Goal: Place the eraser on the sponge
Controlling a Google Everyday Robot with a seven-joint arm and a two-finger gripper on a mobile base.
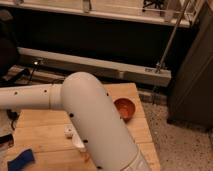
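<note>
The claw (5, 141) barely shows at the desk's (40, 125) left edge; its state I cannot tell. A blue sponge (21, 159) lies just beside it.

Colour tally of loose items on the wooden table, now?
Blue: 1, soft blue sponge
Orange-brown: 1, round orange-brown bowl
White: 2, small white block, white cup partly behind the arm
Orange: 1, orange sliver beside arm
Total: 5
Gripper at the left frame edge, mostly cut off.

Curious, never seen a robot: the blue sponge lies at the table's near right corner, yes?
No: the camera view shows the blue sponge at the near left corner of the table, close to the gripper at the left edge.
</note>
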